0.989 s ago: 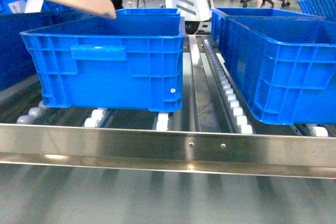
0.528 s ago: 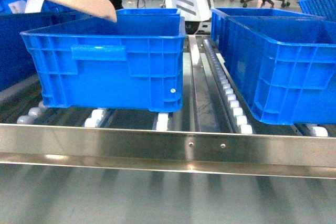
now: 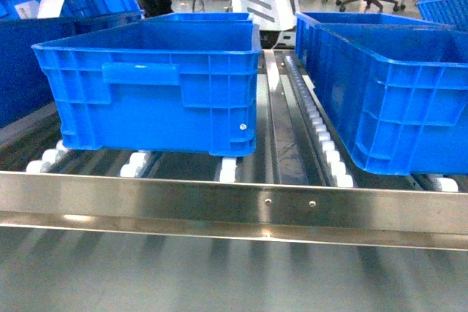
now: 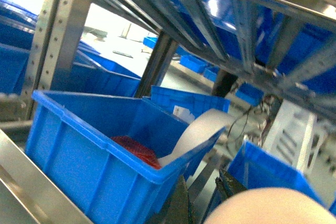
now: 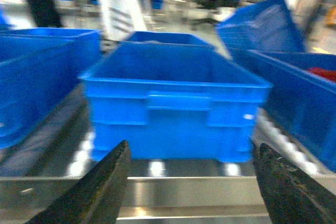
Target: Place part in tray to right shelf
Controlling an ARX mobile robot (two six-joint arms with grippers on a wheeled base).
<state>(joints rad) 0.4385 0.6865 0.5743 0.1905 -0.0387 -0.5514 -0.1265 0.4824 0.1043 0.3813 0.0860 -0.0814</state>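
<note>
Gone from the head view within the last second: left end effector, now over a blue tray, grip impossible to tell. Right end effector spread wide, empty, facing right shelf. Part unseen; delivery probably pending.

You're facing the right shelf, its flat steel front rail running across the head view. Behind the rail, rows of white rollers and metal dividers carry two big blue crates: one on the left and one on the right, a bare lane between them.
</note>
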